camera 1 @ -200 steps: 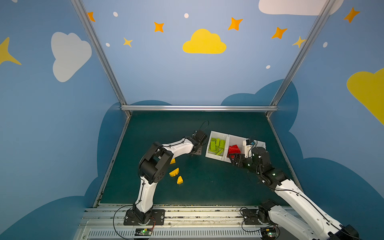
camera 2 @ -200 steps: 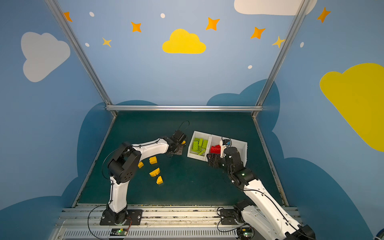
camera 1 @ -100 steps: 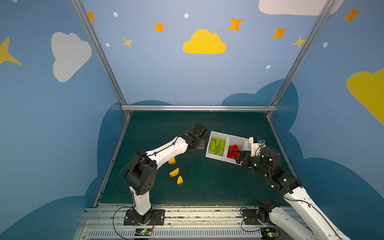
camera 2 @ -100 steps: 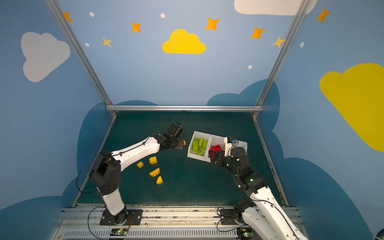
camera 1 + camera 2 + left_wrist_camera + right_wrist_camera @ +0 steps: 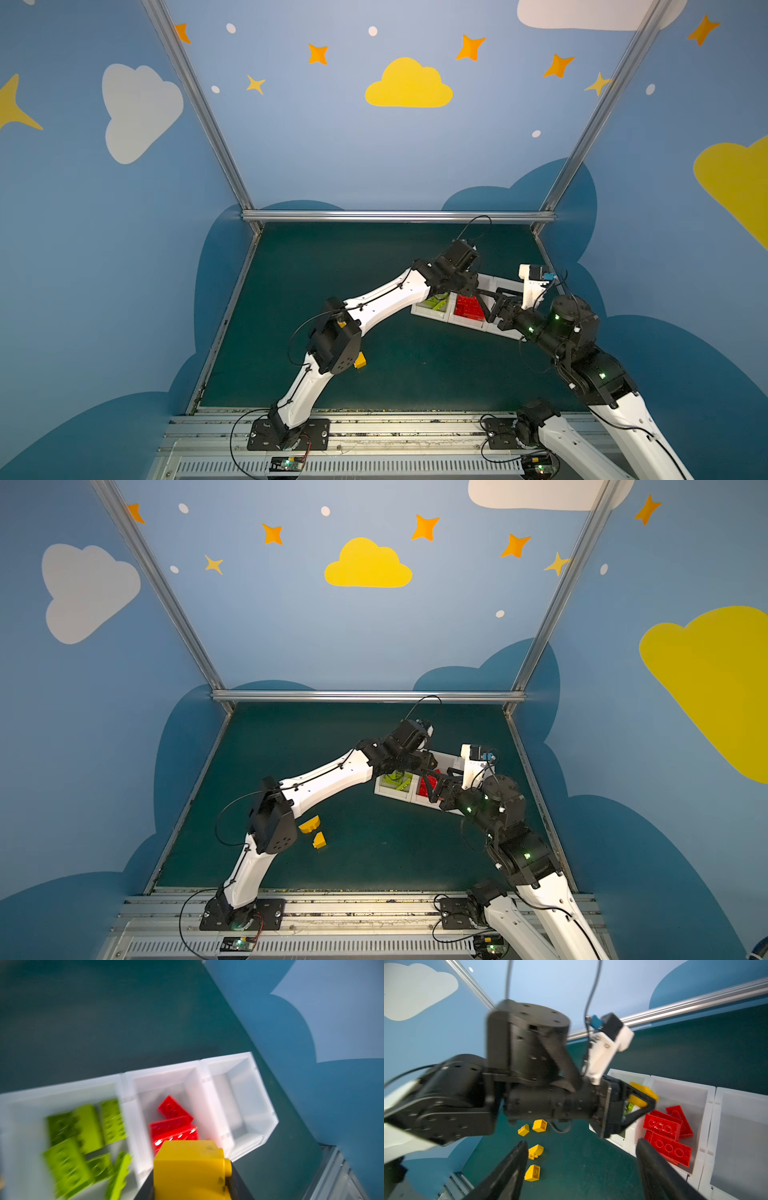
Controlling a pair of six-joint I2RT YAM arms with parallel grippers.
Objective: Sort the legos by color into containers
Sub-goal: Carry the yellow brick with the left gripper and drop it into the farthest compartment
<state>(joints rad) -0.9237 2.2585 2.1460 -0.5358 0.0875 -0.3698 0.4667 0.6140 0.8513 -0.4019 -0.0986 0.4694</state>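
Observation:
The containers [image 5: 162,1071] are three joined white bins. One holds lime green legos [image 5: 83,1130], the middle one red legos [image 5: 172,1122], and the end bin [image 5: 239,1101] is empty. My left gripper [image 5: 641,1099] is shut on a yellow lego [image 5: 191,1169] and hovers above the red bin, as both top views show [image 5: 469,286]. Several yellow legos [image 5: 535,1151] lie on the mat. My right gripper [image 5: 581,1147] stands open and empty just in front of the red bin [image 5: 492,301].
The left arm's elbow [image 5: 334,347] hangs over the loose yellow legos [image 5: 309,825] and hides some of them. The containers sit close to the right wall [image 5: 557,266]. Dark green mat [image 5: 415,365] lies between the arms.
My left arm has swung right with the yellow lego, from beside the containers to above them. My right gripper has shifted slightly right and back and stays open.

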